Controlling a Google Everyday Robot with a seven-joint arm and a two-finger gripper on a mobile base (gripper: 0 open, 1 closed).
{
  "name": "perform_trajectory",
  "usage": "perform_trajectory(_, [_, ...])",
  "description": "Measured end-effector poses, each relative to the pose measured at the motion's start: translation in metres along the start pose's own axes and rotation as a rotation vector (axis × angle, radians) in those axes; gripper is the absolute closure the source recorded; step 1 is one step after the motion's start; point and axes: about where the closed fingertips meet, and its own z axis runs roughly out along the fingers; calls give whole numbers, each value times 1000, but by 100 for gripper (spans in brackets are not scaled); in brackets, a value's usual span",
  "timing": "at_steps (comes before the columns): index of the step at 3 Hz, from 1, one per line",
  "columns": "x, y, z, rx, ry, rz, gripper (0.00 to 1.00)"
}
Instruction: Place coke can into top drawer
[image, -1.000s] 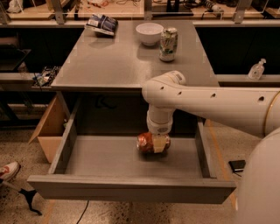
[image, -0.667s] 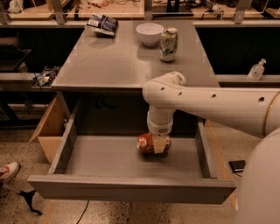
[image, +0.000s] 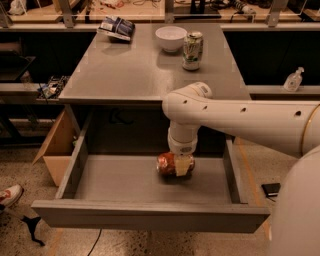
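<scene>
The drawer (image: 150, 216) is pulled far out from under the grey table (image: 130, 75). The big white arm (image: 240, 120) reaches in from the right and bends down into the drawer. At its end, the gripper (image: 177, 166) is low inside the drawer, near the back and a bit right of the middle. Its fingers are opening around the red can (image: 166, 164), and one pale finger (image: 183, 165) covers the can's right side. The can lies tipped on its side, right down at the drawer floor. I cannot tell if it touches the floor. On the table, at the back, a white bowl (image: 171, 38) sits just beside a white and green can (image: 192, 50) that stands up straight. A blue packet (image: 116, 27) lies at the back left corner. A brown box (image: 57, 150) stands on the floor, left of the drawer. A shoe (image: 10, 195) pokes in at the left edge. A clear bottle (image: 293, 80) stands on a shelf at the right.
</scene>
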Motion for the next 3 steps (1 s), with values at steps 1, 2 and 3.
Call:
perform_trajectory(1, [0,2,-5,6,5,3,7])
perform_trajectory(2, [4,8,-21,29,7,15,0])
perform_trajectory(3, [11,14,-40,54,1,35,0])
